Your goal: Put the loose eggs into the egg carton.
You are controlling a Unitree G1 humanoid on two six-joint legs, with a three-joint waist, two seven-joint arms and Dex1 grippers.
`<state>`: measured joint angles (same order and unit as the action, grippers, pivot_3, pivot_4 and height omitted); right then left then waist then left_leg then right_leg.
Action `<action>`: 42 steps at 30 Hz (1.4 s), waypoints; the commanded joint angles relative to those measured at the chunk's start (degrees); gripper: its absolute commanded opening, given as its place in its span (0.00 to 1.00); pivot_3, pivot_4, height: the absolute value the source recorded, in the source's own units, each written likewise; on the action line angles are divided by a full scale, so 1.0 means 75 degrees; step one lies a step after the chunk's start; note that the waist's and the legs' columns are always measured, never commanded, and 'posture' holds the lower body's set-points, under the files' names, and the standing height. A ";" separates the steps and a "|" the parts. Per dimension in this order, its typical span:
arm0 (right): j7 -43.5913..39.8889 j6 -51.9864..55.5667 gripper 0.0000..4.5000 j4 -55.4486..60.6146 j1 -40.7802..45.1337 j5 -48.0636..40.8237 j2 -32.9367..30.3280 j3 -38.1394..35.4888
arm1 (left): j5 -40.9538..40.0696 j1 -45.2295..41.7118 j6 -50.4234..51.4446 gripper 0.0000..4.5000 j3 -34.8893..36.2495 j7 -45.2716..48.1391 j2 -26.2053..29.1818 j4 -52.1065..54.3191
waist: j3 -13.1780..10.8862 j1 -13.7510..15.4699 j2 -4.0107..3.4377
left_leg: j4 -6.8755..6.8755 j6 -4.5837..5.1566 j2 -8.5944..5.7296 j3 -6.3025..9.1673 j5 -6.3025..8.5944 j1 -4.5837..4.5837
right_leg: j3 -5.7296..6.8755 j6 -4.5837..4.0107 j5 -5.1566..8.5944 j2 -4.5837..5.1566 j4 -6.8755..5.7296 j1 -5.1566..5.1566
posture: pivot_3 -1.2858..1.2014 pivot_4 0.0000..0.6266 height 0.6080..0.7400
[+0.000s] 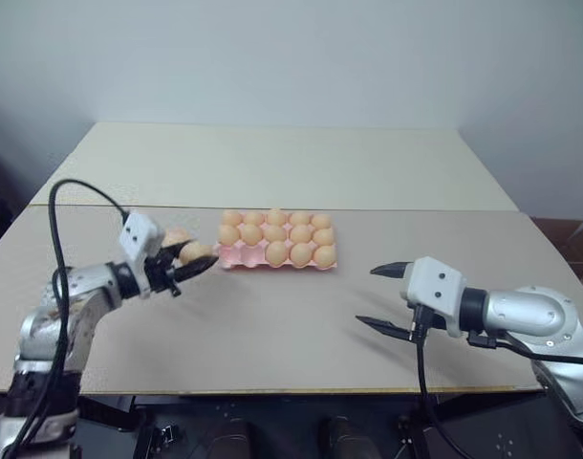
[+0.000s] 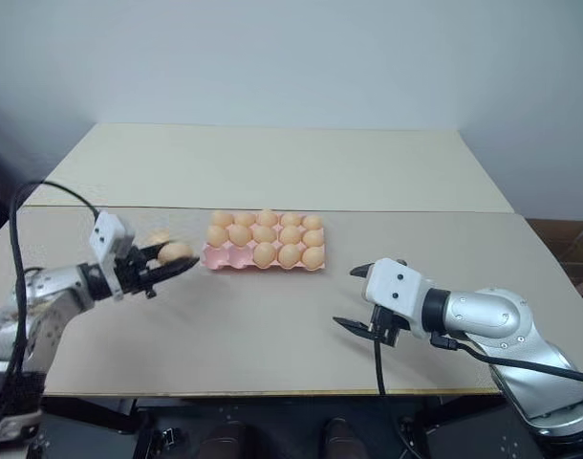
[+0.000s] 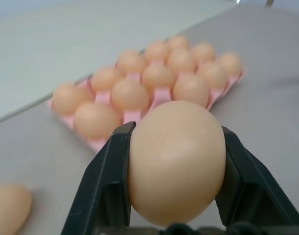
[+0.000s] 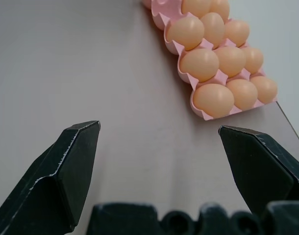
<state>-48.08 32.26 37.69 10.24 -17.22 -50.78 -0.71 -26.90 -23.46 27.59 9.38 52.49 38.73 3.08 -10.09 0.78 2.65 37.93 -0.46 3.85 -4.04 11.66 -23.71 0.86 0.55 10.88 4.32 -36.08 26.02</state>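
Observation:
The pink egg carton (image 1: 230, 254) lies mid-table, most of its cups filled with pale orange eggs. Just left of the carton, my left gripper (image 1: 198, 260) is shut on one loose egg (image 3: 175, 162), held clear of the table between both black fingers (image 3: 106, 186). Another loose egg (image 1: 176, 236) rests on the table behind the gripper, seen too at the edge of the left wrist view (image 3: 10, 208). My right gripper (image 1: 385, 299) hovers open over the near right of the table with nothing between its fingers (image 4: 66, 171), well away from the carton (image 4: 185, 73).
Two tables (image 1: 272, 316) stand end to end; a seam runs across just behind the carton. The far table (image 1: 272, 163) is bare. Black cables trail from both arms. The near edge lies well nearer me than the grippers.

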 commanded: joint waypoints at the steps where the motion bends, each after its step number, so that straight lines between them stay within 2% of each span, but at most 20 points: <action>1: 0.0217 -0.0014 1.00 0.0213 0.0201 0.0032 0.0134 -0.0004 | 0.0461 -0.0645 -0.0432 0.41 -0.0571 0.0082 -0.0165 -0.0613 | 0.0000 -0.0007 0.0000 | 0.0000 0.0000 -0.0001 0.0000 0.0000 -0.0001 | 0.0000 0.0002 -0.0001 -0.0001 0.0001 0.0000 | 0.52 0.24 1.00; 7: 0.0457 0.0147 1.00 0.0383 0.0220 0.0094 0.0186 -0.0012 | 0.1141 -0.1747 -0.1369 0.41 -0.1223 0.0230 -0.0846 -0.2500 | 0.0001 -0.0024 0.0002 | 0.0001 0.0001 -0.0002 0.0001 -0.0001 -0.0005 | -0.0003 0.0003 -0.0003 -0.0005 0.0001 0.0002 | 0.52 0.24 1.00; 13: 0.0654 0.0335 1.00 0.0634 0.0027 0.0092 0.0169 -0.0091 | 0.1454 -0.2206 -0.1879 0.41 -0.1409 0.0483 -0.1102 -0.3492 | 0.0001 -0.0024 0.0002 | 0.0002 0.0002 -0.0002 0.0003 -0.0001 -0.0008 | -0.0003 0.0003 -0.0004 -0.0005 0.0001 0.0003 | 0.52 0.24 1.00; 21: 0.0782 0.0373 1.00 0.0724 -0.0087 0.0101 0.0158 -0.0117 | 0.1301 -0.2242 -0.2251 0.98 -0.1210 0.0930 -0.1303 -0.3801 | 0.0001 -0.0027 0.0002 | 0.0008 0.0002 -0.0002 0.0005 -0.0001 -0.0009 | -0.0003 0.0005 -0.0005 -0.0004 0.0000 0.0002 | 0.52 0.24 1.00; 23: 0.0778 0.0352 1.00 0.0703 -0.0087 0.0122 0.0126 -0.0116 | 0.1281 -0.2198 -0.2234 0.99 -0.1155 0.0928 -0.1300 -0.3735 | 0.0001 -0.0023 0.0002 | 0.0008 0.0002 -0.0002 0.0005 -0.0001 -0.0009 | -0.0002 0.0005 -0.0005 -0.0005 0.0000 0.0002 | 0.52 0.24 1.00; 26: 0.0763 0.0351 1.00 0.0695 -0.0068 0.0134 0.0092 -0.0111 | 0.1415 -0.1979 -0.2279 0.99 -0.1056 0.0784 -0.1092 -0.3482 | 0.0001 -0.0030 0.0002 | 0.0008 0.0002 -0.0002 0.0006 -0.0001 -0.0009 | -0.0002 0.0006 -0.0005 -0.0005 0.0000 0.0002 | 0.52 0.24 1.00; 31: 0.0706 0.0288 1.00 0.0686 -0.0089 0.0140 0.0042 -0.0134 | 0.1102 -0.1051 -0.1740 0.99 -0.0537 0.0896 -0.0255 -0.2080 | 0.0001 -0.0137 0.0002 | 0.0007 0.0003 0.0003 0.0008 0.0000 -0.0009 | -0.0003 0.0006 -0.0005 -0.0008 -0.0002 0.0005 | 0.52 0.24 1.00; 35: 0.0629 0.0243 1.00 0.0610 -0.0026 0.0114 0.0078 -0.0064 | 0.0524 0.0414 -0.0364 0.99 0.0627 0.0693 0.0916 -0.0302 | 0.0001 -0.0225 0.0002 | 0.0007 0.0003 0.0006 0.0010 0.0001 -0.0006 | -0.0003 0.0006 -0.0005 -0.0006 -0.0004 0.0006 | 0.52 0.24 1.00; 42: 0.0475 -0.0003 1.00 0.0293 0.0092 0.0237 0.0148 0.0163 | 0.0278 0.2419 0.2156 0.99 0.2680 -0.0578 0.1852 0.1884 | 0.0002 -0.0166 0.0004 | 0.0007 0.0001 0.0005 0.0010 0.0002 -0.0003 | 0.0004 -0.0031 0.0020 0.0004 0.0000 0.0007 | 0.52 0.24 1.00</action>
<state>-44.07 34.08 39.79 10.46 -15.85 -49.81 0.78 -24.26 -6.46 39.79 24.88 50.50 51.73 13.05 -10.07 -0.46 2.68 37.98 -0.46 3.89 -3.98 11.67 -23.73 0.88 0.28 11.06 4.35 -36.06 26.08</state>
